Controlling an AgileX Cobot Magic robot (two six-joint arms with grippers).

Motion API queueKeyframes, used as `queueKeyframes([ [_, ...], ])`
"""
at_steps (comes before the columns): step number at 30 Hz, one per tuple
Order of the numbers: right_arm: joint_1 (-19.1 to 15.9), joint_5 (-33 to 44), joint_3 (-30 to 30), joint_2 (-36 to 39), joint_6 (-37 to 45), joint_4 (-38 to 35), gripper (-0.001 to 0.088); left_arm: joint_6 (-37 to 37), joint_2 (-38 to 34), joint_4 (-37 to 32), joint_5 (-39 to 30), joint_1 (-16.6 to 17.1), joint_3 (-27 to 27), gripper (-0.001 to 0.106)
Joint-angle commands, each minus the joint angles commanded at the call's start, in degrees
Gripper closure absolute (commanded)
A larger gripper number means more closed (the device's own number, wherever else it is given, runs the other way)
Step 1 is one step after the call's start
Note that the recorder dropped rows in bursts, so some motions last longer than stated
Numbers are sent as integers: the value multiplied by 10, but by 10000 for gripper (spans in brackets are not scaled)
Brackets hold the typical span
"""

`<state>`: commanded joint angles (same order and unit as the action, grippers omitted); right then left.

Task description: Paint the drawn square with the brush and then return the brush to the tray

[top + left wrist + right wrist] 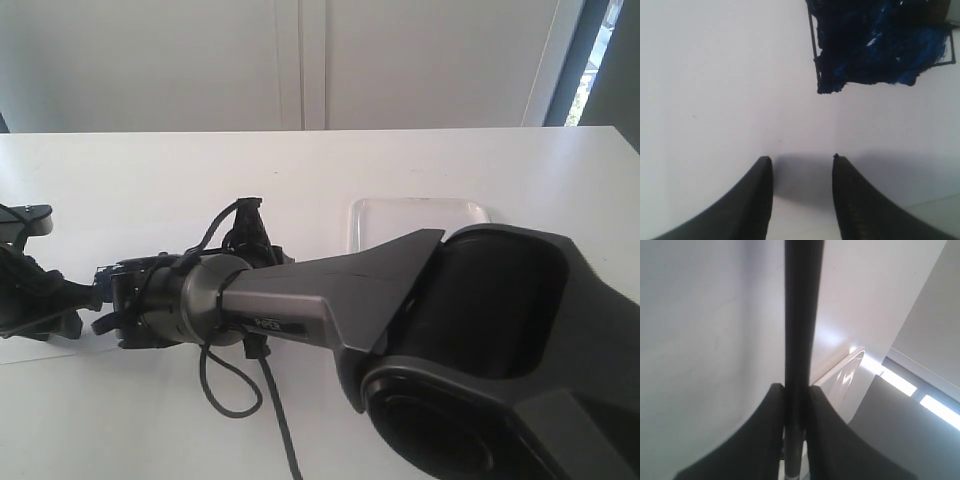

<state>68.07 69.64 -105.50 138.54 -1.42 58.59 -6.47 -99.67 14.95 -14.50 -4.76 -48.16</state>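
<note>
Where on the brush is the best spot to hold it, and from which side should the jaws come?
Take the brush by its long black handle, with the jaws closing across the thin shaft from its two sides, as the right gripper does here. The handle is straight, slim and even, so it probably sits snug between the flat fingers.

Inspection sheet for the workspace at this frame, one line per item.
Surface: white table; white paper under the square.
Job's things: drawn square largely painted dark where visible; brush held; tray partly behind the right arm.
Clutter: nothing seen.
Grippers: left gripper open, empty; right gripper fingers shut on the brush.
Cables: black cable trails from the right arm over the table.
Surroundings: white wall, window far right.
</note>
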Motion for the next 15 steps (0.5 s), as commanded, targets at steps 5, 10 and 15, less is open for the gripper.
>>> queueKeyframes([
  [5,5,3,0,-13,-4,-1,868,0,0,0,-1,0,0,614],
  [10,-9,3,0,-24,-24,11,868,0,0,0,-1,0,0,614],
  [15,-20,3,0,-58,-33,-36,868,0,8,0,-1,0,0,614],
])
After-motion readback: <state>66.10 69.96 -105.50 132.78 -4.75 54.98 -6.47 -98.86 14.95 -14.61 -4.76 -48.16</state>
